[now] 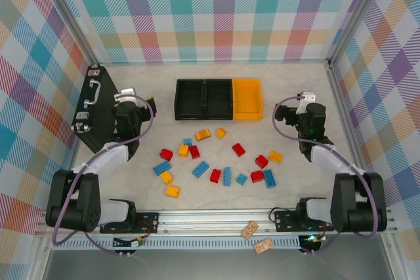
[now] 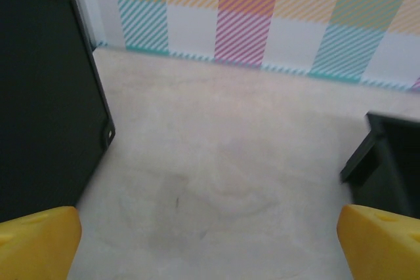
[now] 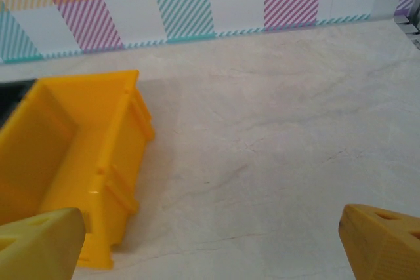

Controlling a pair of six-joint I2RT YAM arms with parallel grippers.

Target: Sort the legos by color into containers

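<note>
Several red, blue and yellow-orange legos (image 1: 216,162) lie scattered on the table's middle, among them a red one (image 1: 166,154), a blue one (image 1: 162,167) and a yellow one (image 1: 203,134). Behind them stand the containers in a row: two black bins (image 1: 190,98) (image 1: 218,98) and an orange-yellow bin (image 1: 247,98). My left gripper (image 1: 126,100) (image 2: 210,247) hangs open over bare table left of the bins, its yellow fingertips (image 2: 36,240) far apart. To the right of the yellow bin (image 3: 72,155), my right gripper (image 1: 306,101) (image 3: 210,247) is open too, holding nothing.
A black briefcase (image 1: 95,106) (image 2: 39,96) with metal latches lies close on the left of my left gripper. A black bin's corner (image 2: 394,162) is to its right. Checkered walls enclose the table. Two small tags (image 1: 256,237) lie by the front rail.
</note>
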